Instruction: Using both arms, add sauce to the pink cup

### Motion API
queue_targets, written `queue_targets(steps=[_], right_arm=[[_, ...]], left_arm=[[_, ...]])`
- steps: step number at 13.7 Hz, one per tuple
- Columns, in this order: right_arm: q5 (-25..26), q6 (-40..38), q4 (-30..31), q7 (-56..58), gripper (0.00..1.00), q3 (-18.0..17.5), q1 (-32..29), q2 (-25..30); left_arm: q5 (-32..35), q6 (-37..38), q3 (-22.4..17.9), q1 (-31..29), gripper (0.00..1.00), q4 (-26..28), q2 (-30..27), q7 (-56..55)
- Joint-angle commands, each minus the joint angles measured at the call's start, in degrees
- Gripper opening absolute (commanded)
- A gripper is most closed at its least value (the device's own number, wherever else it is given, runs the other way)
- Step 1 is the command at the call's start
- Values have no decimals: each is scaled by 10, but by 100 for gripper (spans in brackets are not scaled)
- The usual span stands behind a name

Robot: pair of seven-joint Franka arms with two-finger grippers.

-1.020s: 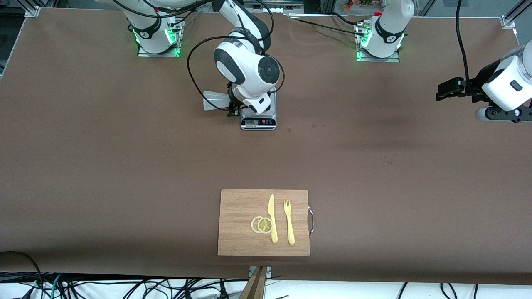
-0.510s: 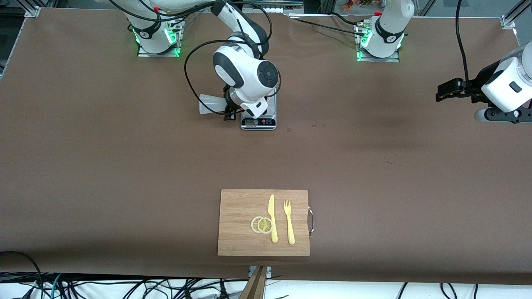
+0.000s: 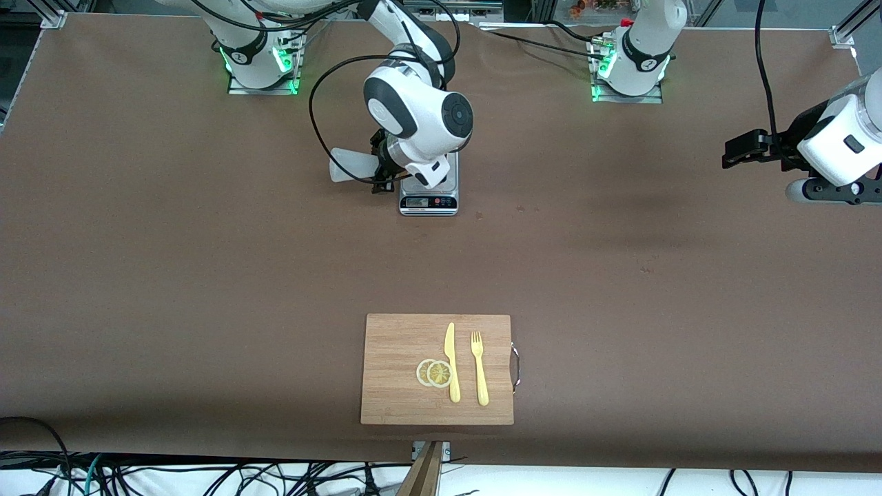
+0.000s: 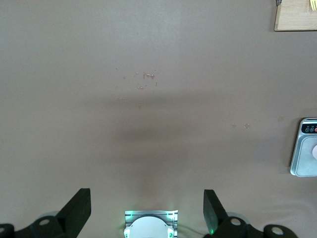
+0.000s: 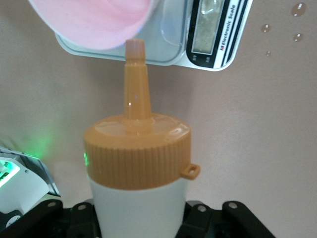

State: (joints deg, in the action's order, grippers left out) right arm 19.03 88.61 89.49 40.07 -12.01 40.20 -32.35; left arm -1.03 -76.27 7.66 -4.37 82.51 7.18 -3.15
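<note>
My right gripper is shut on the sauce bottle, which lies tipped sideways over the table beside the scale. In the right wrist view the whitish bottle with its orange cap sits between the fingers of the right gripper. Its nozzle points at the rim of the pink cup on the scale. No sauce shows at the tip. In the front view the right wrist hides the cup. My left gripper waits open over the table at the left arm's end, and it holds nothing.
A wooden cutting board lies near the front camera with two lemon slices, a yellow knife and a yellow fork. A black cable loops from the right arm beside the scale. Small droplets spot the table near the scale.
The right wrist has shifted slightly away from the scale and back toward it, with the bottle still tipped. The left arm has not moved.
</note>
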Motion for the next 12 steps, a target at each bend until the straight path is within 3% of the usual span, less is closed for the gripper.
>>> queue_targets(steps=[1, 12], right_arm=[[19, -34, -22, -11, 0, -6, 9, -7], [36, -72, -41, -22, 0, -14, 25, -12]], left_arm=[[1, 2, 2, 0, 100, -10, 4, 10], [1, 2, 2, 1, 100, -13, 6, 10]])
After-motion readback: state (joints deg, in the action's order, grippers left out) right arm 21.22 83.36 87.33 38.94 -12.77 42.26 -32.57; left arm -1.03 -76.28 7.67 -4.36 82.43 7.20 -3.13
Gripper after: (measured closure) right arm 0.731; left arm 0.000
